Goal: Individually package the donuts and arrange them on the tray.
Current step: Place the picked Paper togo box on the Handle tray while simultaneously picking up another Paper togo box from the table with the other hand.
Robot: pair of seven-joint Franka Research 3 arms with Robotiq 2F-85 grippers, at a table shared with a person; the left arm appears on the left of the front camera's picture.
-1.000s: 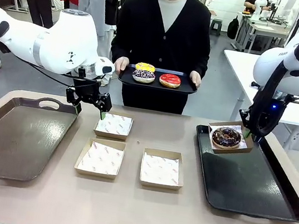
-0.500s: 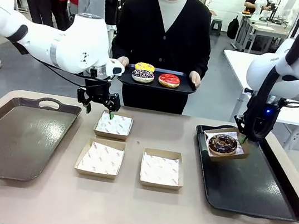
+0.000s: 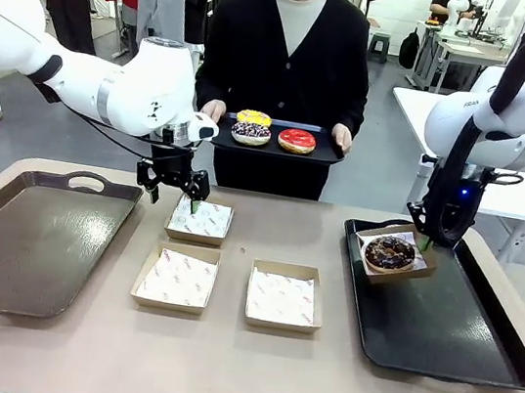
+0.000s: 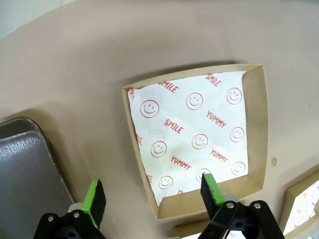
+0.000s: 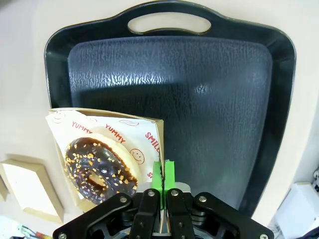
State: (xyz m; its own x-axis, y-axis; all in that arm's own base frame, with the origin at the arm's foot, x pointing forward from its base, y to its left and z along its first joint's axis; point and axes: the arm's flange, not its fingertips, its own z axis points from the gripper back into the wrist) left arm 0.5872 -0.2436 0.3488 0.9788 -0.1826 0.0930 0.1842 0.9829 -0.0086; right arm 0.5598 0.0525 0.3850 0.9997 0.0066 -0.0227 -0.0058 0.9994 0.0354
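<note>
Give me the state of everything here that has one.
Left gripper: fingers open over the far paper-lined cardboard box.
Right gripper: fingers shut on the held cardboard box rim.
Dark chocolate ring donut: boxed, tilted above the black plastic tray.
Yellow donut, sprinkled donut, red donut: unboxed on the person's tray.
Two near cardboard boxes: paper-lined, open.

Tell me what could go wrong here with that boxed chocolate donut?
The right gripper pinches the donut box by one thin wall, so the tilted box might slip or spill the chocolate donut before resting on the black tray. The open left gripper hangs close above an empty box and could nudge it.
</note>
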